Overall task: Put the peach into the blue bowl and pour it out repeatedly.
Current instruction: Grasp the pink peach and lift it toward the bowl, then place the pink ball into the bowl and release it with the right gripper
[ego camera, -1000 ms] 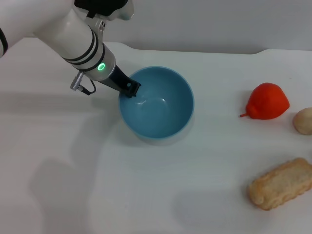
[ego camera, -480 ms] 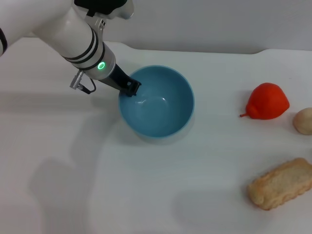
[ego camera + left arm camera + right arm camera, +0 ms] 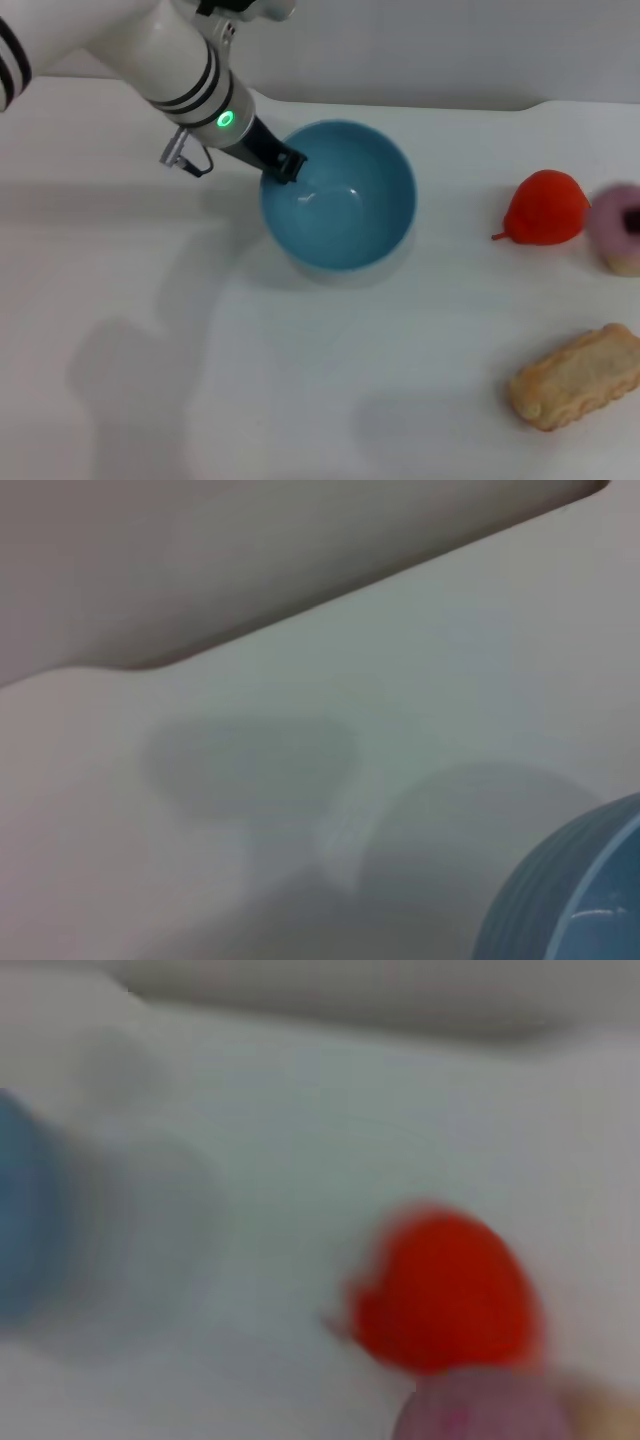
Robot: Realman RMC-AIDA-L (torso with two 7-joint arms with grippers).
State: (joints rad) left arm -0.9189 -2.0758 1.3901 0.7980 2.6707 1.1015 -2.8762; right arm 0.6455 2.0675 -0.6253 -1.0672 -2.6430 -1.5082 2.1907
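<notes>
Left pincer (image 3: 288, 165) is clamped shut on the far-left rim of the blue bowl (image 3: 340, 195), with its arm reaching in from the robot's left; the bowl looks raised a little off the surface (image 3: 300, 380) and its hollow is empty. Only a dark tip of the right pincer appears at the right edge of the head view, its fingers nearly shut.

Nearest the robot lies a tan bread-like loaf (image 3: 578, 377). Beyond it, at the far right edge, the peach (image 3: 618, 222) shows as a blurred pink ball held in the air by the right pincer over a pale lump and just beside the red pointed fruit (image 3: 545, 208). The right wrist view shows the same pink shape (image 3: 485, 1408) close under that camera.

So the peach is well apart from the bowl, off to the robot's right, already held by the right arm; I judge that arm should bring it to the bowl.
</notes>
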